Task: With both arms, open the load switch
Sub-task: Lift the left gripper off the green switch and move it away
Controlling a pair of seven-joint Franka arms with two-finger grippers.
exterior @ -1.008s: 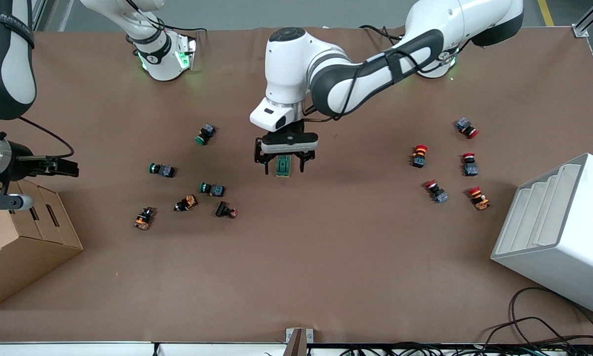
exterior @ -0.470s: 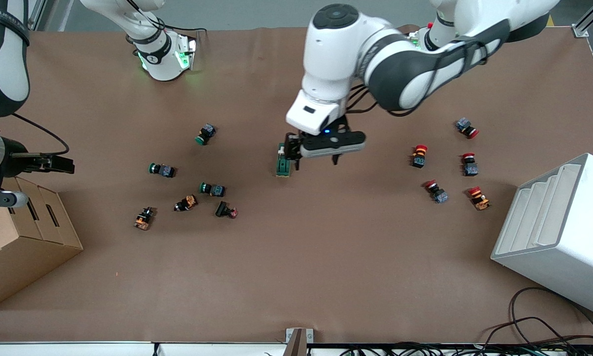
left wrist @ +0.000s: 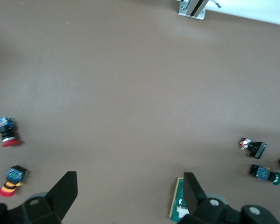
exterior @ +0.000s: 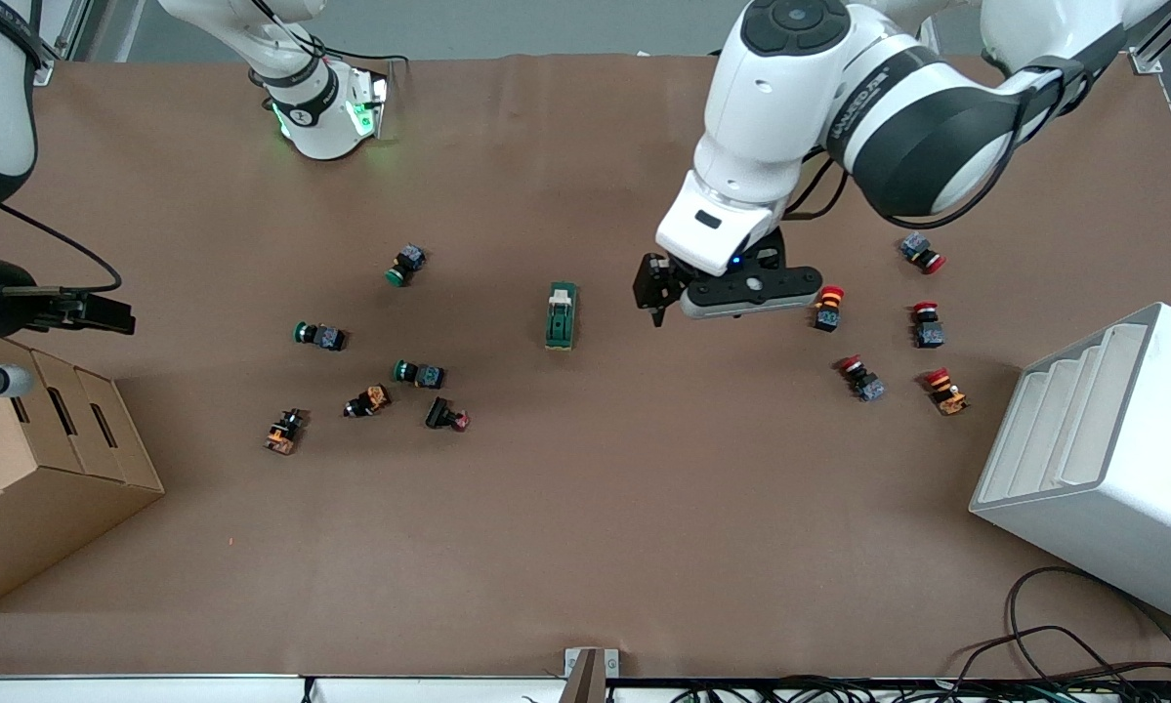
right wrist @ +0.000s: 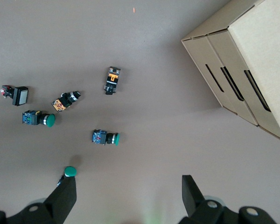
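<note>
Load switch (exterior: 562, 315) lies flat mid-desk, untouched. Left tool (exterior: 731, 293) hangs spread over the desk beside it. Right tool (right wrist: 128, 198) spread, waiting above the cardboard box (exterior: 28, 469)

Robotics lab: two table-mounted arms (exterior: 839, 107)

Load switch (exterior: 562, 315) mid-tabletop (exterior: 585, 527), flat, alone; push buttons (exterior: 370, 371) toward right arm's end, others (exterior: 888, 332) toward left arm's end.

Load switch (left wrist: 178, 207) half hidden by left gripper (left wrist: 129, 192) finger — cut off at frame edge
</note>
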